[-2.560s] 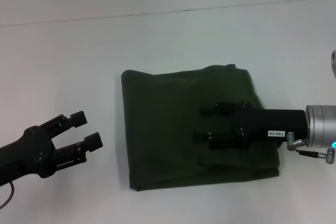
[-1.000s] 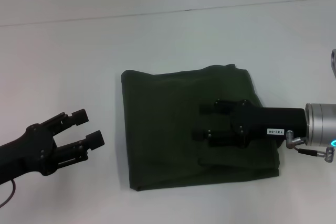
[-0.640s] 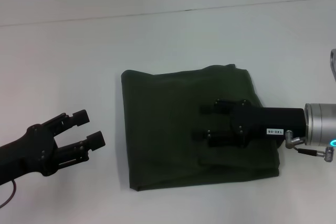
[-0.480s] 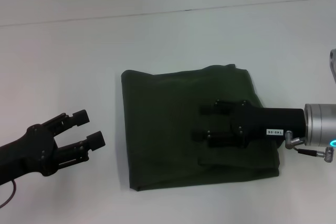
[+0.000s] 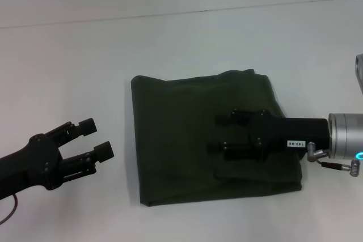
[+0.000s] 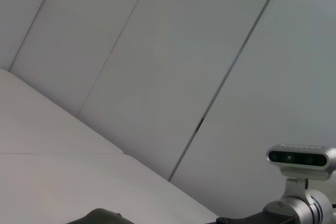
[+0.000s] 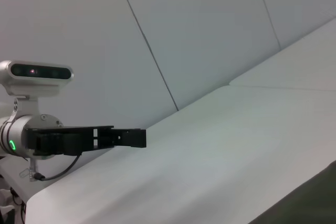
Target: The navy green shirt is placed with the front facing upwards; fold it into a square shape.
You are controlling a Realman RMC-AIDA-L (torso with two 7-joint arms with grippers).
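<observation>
From where I'm driving this, the head cam sits up high and looks steeply down on the white table point(image 5: 85, 55), so I get the whole work area almost like a map, with the folded navy green shirt point(image 5: 181, 134) mid-frame and both arms coming in from the sides. The left wrist cam is way lower, looking out nearly level across the tabletop at the panelled wall point(image 6: 157, 51); it catches a sliver of the shirt's edge and the right arm's camera mount point(image 6: 302, 157). The right wrist cam does the mirror thing, facing back across the table at the left gripper point(image 7: 131, 137) some way off. All three share the table surface.
</observation>
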